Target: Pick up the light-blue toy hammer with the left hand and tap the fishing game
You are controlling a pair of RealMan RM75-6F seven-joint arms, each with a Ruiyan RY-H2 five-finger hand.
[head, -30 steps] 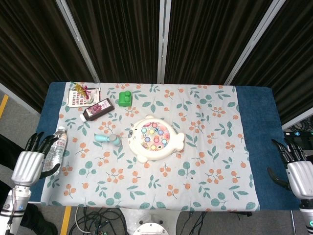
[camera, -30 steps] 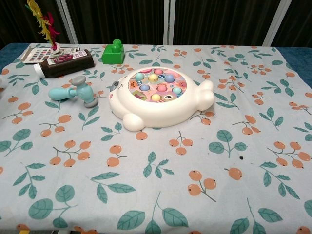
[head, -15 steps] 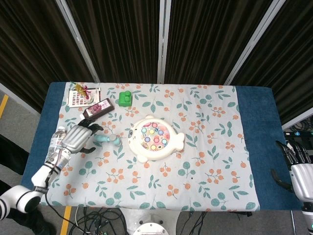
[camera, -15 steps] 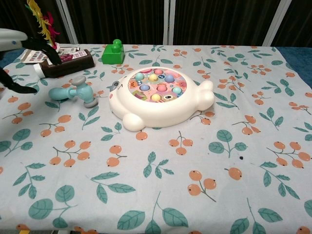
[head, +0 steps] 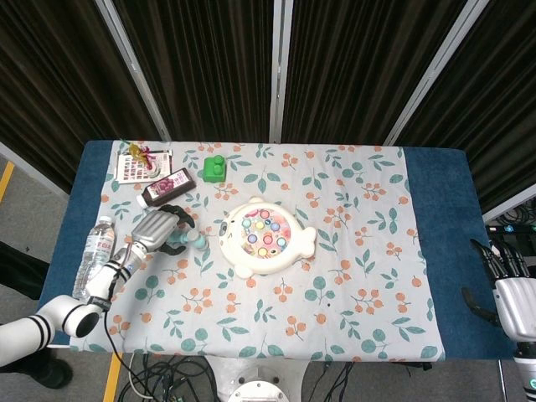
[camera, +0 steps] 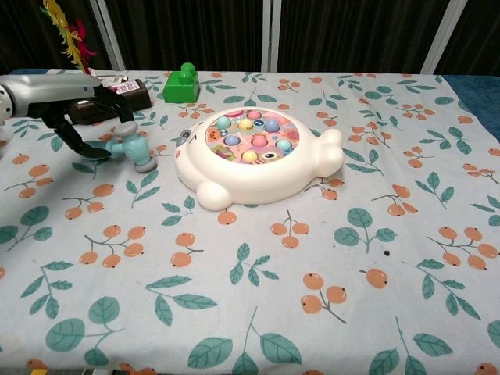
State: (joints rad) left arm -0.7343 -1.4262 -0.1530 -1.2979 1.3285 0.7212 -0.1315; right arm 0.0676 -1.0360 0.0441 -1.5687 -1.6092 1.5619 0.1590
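The light-blue toy hammer (head: 189,240) with a grey head (camera: 138,154) lies on the floral cloth, just left of the white fish-shaped fishing game (head: 265,235) (camera: 255,153). My left hand (head: 156,227) (camera: 69,99) hovers over the hammer's handle. Its dark fingers arch down on both sides of the handle with a wide gap between them, and part of the handle is hidden. The hammer still lies on the cloth. My right hand (head: 512,294) hangs open beyond the table's right edge, holding nothing.
A water bottle (head: 94,251) lies at the left edge. A dark bottle (head: 168,187) (camera: 123,97) lies just behind my left hand. A green block (head: 215,167) (camera: 181,83) and a card with a feather (head: 139,162) sit at the back left.
My left hand has swung in from the table's left edge to sit over the hammer handle, fingers lowering around it. The hammer and my right hand have hardly moved.
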